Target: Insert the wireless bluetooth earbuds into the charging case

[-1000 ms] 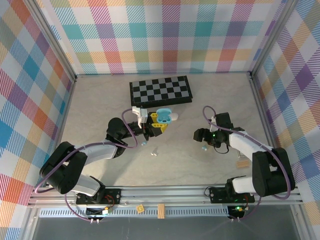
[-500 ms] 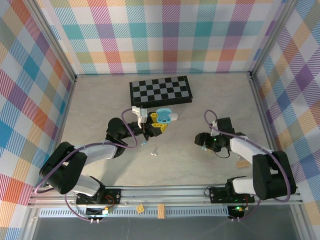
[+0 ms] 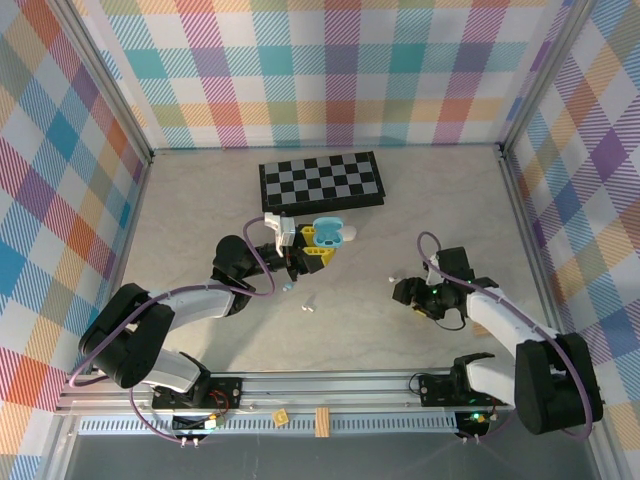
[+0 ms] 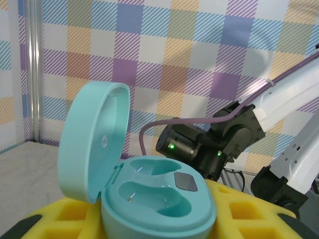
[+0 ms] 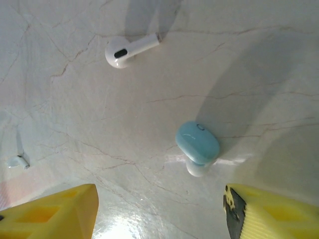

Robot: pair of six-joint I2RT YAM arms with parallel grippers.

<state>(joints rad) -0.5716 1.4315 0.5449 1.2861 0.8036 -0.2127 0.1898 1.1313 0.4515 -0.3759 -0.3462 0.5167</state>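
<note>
The wireless bluetooth earbuds lie loose on the table, none of them in the charging case. In the right wrist view a light blue earbud rests on the marble-patterned surface just ahead of the right gripper. It sits within the gap between the two yellow fingers, nearer the one on the picture's right, and touches neither. Those fingers stand well apart and hold nothing. A white earbud with a stem lies farther out beyond the blue one, well apart from it. A third earbud shows small at the picture's left edge.

From above, a small pair of earbuds lies on the table between the two arms, nearer the left arm and just in front of the left gripper. Another tiny one lies close beside it.

The left gripper is clamped on the light blue charging case and holds it off the table in front of the chessboard. In the left wrist view the case sits between the yellow pads with its lid hinged up and its two wells facing upward. The case is well apart from the earbuds near the right gripper.
</note>
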